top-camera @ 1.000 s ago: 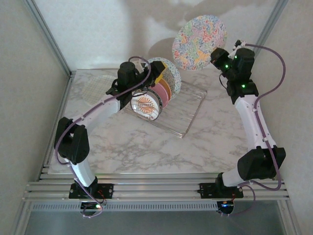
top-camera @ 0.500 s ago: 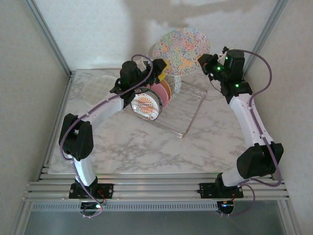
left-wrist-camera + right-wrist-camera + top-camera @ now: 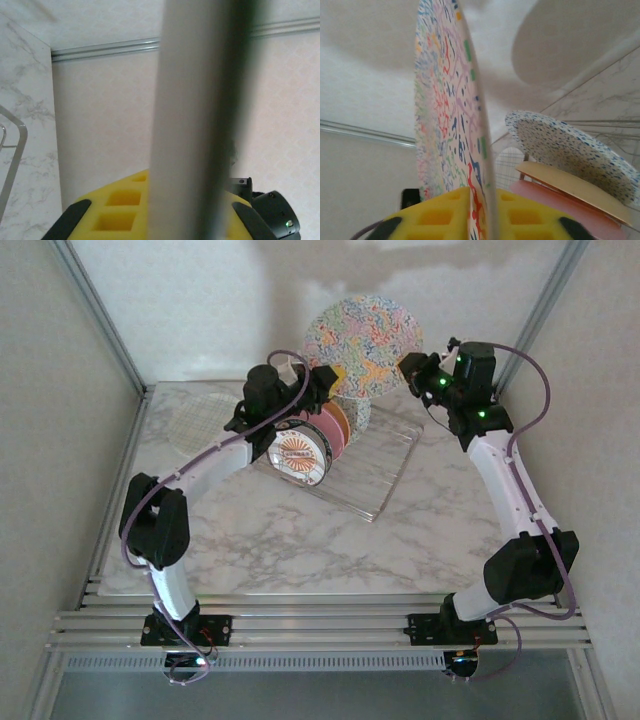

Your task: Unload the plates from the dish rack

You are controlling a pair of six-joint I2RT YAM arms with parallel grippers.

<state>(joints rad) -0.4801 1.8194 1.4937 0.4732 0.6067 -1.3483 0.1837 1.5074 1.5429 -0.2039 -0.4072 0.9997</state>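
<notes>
The speckled plate [image 3: 365, 345] stands on edge in the air above the far side of the rack [image 3: 385, 480], with a gripper at each side of it. The left gripper [image 3: 325, 382] has its jaws clamped on the plate's lower left rim. In the left wrist view the rim runs as a blurred grey band straight up between the yellow pads [image 3: 117, 212]. The right gripper [image 3: 410, 365] sits at the plate's right rim. In its wrist view the rim passes between its pads [image 3: 440, 217], close against them, but I cannot tell whether those jaws press on it or stand slightly off it. Below, the other plates stand in the rack: a second speckled plate [image 3: 570, 150] at the back, then the orange plate [image 3: 570, 187], the pink plate [image 3: 555, 202] and the white plate [image 3: 298, 452] at the front.
</notes>
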